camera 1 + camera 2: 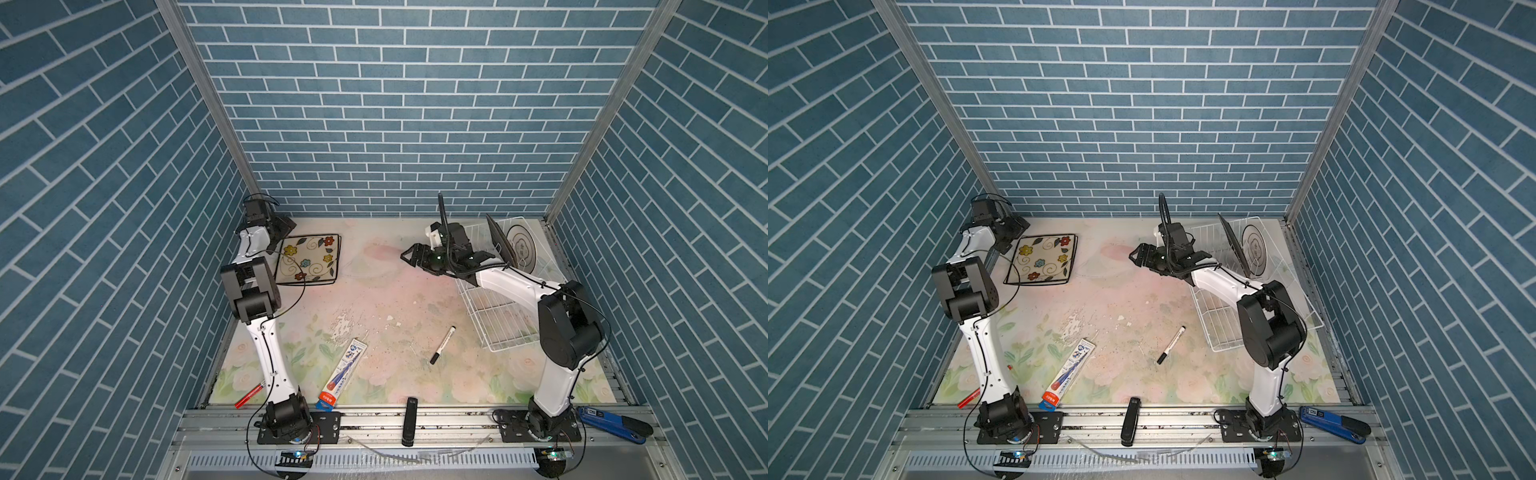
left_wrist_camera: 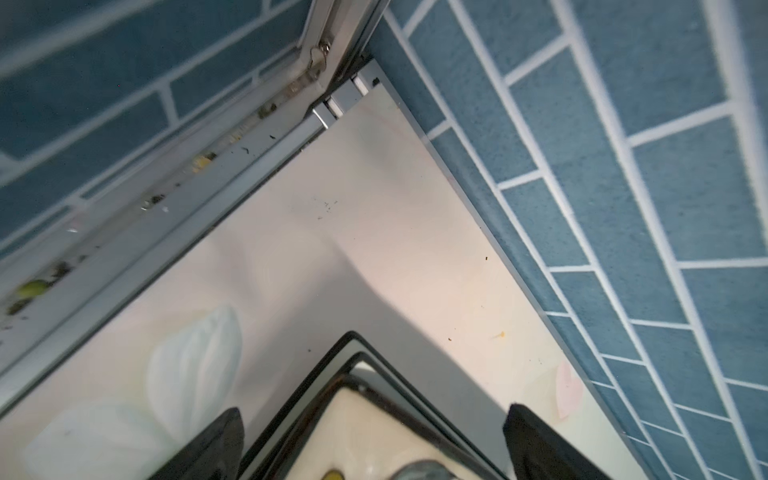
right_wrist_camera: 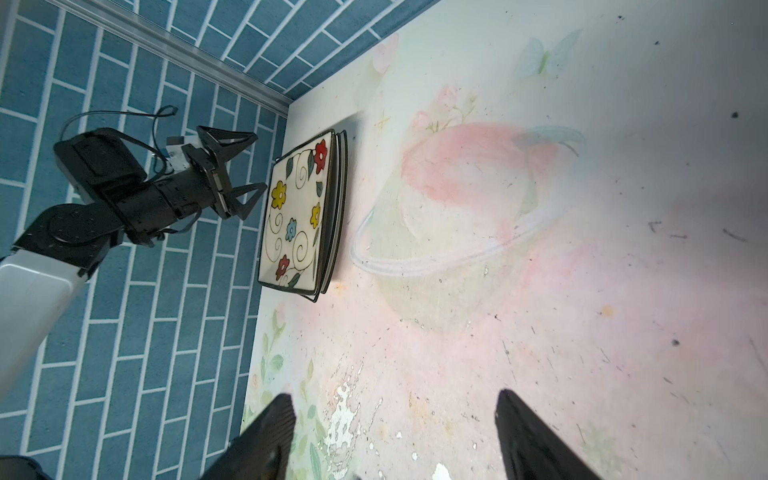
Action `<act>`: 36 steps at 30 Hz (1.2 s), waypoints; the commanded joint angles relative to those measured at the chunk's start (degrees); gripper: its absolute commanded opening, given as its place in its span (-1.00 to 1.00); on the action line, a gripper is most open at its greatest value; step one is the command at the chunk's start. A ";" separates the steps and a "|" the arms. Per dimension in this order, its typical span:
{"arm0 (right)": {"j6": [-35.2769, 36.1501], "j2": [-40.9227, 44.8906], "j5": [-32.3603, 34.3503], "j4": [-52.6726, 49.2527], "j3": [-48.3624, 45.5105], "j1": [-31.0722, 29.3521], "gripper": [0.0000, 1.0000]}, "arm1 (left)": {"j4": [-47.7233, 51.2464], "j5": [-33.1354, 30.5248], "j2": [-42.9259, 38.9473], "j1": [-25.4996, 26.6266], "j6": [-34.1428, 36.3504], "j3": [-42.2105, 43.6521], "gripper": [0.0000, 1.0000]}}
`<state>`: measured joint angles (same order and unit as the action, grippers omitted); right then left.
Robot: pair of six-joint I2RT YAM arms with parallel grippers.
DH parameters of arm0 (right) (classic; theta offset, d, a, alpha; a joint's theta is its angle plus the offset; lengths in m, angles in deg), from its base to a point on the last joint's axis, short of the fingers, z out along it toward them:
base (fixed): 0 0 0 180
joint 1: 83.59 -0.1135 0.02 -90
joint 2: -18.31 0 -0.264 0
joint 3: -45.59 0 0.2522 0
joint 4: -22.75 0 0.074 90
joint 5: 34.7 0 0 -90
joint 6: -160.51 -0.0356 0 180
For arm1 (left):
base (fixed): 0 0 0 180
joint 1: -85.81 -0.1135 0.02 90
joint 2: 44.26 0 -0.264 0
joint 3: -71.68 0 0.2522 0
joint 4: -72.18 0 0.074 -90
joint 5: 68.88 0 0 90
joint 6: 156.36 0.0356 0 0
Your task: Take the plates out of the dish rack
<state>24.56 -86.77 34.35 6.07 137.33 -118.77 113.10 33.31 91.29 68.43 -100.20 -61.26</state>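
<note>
Fingers (image 2: 220, 444) of left gripper (image 1: 281, 235): spread wide, nothing held, over one corner of the plate stack (image 1: 307, 259). Floral plate (image 3: 295, 216) is uppermost, and the stack lies flat on the table (image 1: 374, 299).
Fingers (image 3: 266, 440) of right gripper (image 1: 409, 254): parted, empty, above bare table, pointing toward the stack and well apart from it.
Rack (image 1: 498, 316): behind the right fingers, beside that arm.
Black plate (image 1: 500, 241) and round plate (image 1: 523, 246): upright, side by side, in the rack's far end.

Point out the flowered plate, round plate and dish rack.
flowered plate (image 1: 307, 259): in a top view, its centre.
round plate (image 1: 522, 243): in a top view, its ringed face.
dish rack (image 1: 495, 328): in a top view, its wire floor.
</note>
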 commanded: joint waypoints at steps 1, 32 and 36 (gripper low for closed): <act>3.53 4.00 2.41 -3.57 1.36 0.20 0.55 | 0.21 -6.15 -8.99 1.84 5.25 3.51 0.99; 33.36 37.55 50.74 -54.49 2.65 0.29 0.52 | -22.38 -1.89 -49.45 43.03 2.45 53.40 0.99; 35.70 36.43 50.66 -55.78 2.27 0.55 0.39 | -27.58 -0.74 -50.81 45.39 -0.91 59.19 0.99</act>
<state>55.90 -49.07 81.54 -45.86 141.46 -118.48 90.02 31.82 41.54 113.10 -98.93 -4.93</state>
